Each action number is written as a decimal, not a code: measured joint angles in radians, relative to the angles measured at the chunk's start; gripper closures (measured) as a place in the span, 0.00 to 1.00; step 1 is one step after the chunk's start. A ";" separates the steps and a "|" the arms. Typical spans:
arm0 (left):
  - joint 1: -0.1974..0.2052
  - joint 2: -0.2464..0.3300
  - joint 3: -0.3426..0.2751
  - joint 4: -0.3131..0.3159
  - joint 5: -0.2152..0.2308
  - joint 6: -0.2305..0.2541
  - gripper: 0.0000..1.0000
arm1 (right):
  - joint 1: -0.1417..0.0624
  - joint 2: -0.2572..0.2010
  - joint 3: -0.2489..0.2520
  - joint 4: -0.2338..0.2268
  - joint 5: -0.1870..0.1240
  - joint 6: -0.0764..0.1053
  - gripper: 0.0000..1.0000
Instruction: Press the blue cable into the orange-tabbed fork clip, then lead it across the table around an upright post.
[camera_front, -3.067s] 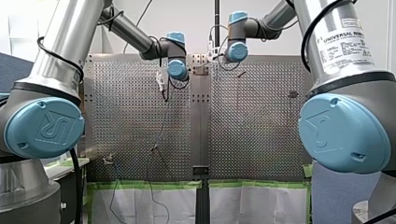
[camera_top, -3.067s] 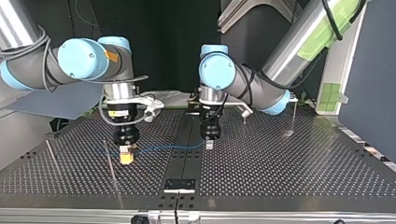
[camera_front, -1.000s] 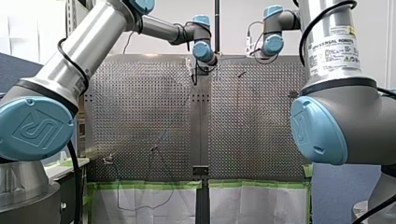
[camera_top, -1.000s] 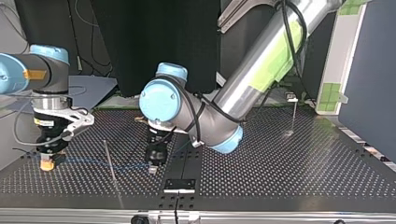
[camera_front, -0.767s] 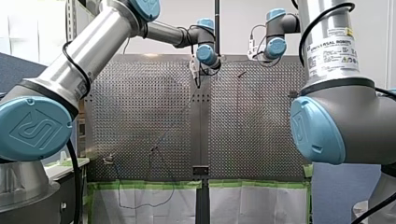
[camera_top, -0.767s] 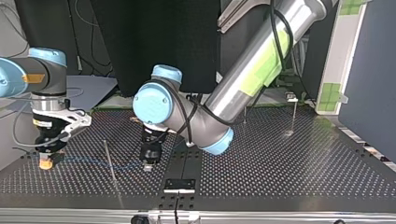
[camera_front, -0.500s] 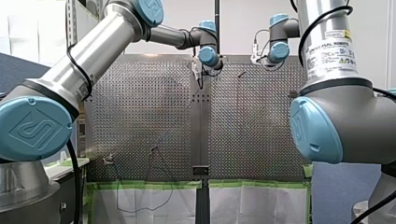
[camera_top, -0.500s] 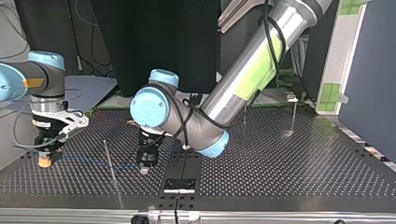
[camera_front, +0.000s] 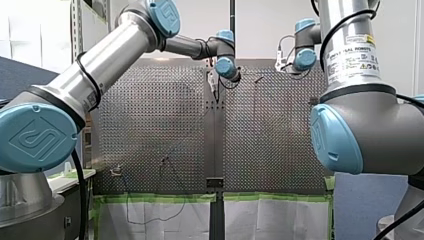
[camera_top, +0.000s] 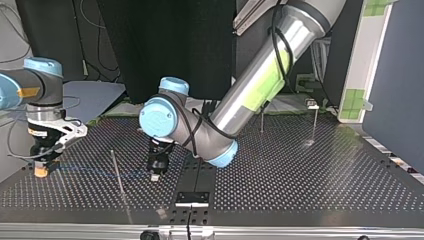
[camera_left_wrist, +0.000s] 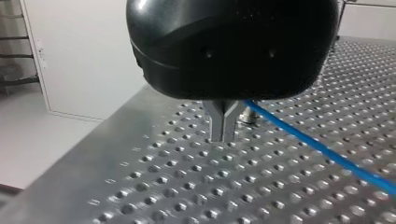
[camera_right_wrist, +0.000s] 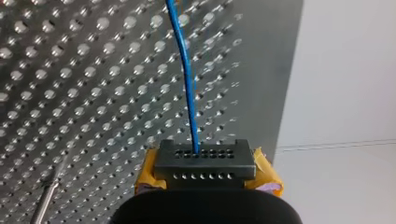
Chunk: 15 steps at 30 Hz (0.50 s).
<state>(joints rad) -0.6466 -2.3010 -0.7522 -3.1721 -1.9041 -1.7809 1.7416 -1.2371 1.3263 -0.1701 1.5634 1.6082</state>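
Note:
In the top view the blue cable (camera_top: 95, 172) lies low over the perforated table (camera_top: 300, 185), stretched between my two grippers. It passes the foot of a thin upright post (camera_top: 116, 170). My right gripper (camera_top: 40, 172), with yellow pads, is at that view's far left, holding a dark block with rows of holes at the cable's end. In the right wrist view the cable (camera_right_wrist: 184, 60) runs out from between the pads (camera_right_wrist: 198, 161). My left gripper (camera_top: 155, 176) reaches past the middle and is shut on the cable. Its metal fingers (camera_left_wrist: 223, 135) are pressed together and the cable (camera_left_wrist: 322, 149) trails away beside them. A small clip (camera_front: 116, 171) sits at the front view's lower left.
Two more upright posts (camera_top: 315, 122) (camera_top: 261, 122) stand at the top view's far right. A black plate (camera_top: 192, 197) lies on the middle seam near the table's edge. My right gripper is close to the table's side edge. Loose cable (camera_front: 150, 217) hangs below the table in the front view.
Both grippers have slid toward the top view's left, the right one nearer the table's side edge. The cable between them has moved along with them.

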 joint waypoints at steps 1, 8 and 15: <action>0.001 -0.001 -0.004 0.000 0.000 0.000 1.00 | -0.003 0.003 0.000 -0.001 -0.003 0.000 1.00; 0.005 -0.025 -0.018 -0.001 0.001 0.001 1.00 | -0.020 0.023 0.000 -0.007 -0.021 0.000 1.00; 0.009 -0.028 -0.033 0.002 0.002 0.001 1.00 | -0.020 0.054 0.005 -0.005 -0.040 0.000 1.00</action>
<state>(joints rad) -0.6379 -2.3291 -0.7847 -3.1697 -1.9024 -1.7795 1.7213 -1.1832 1.3308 -0.1755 1.5236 1.6085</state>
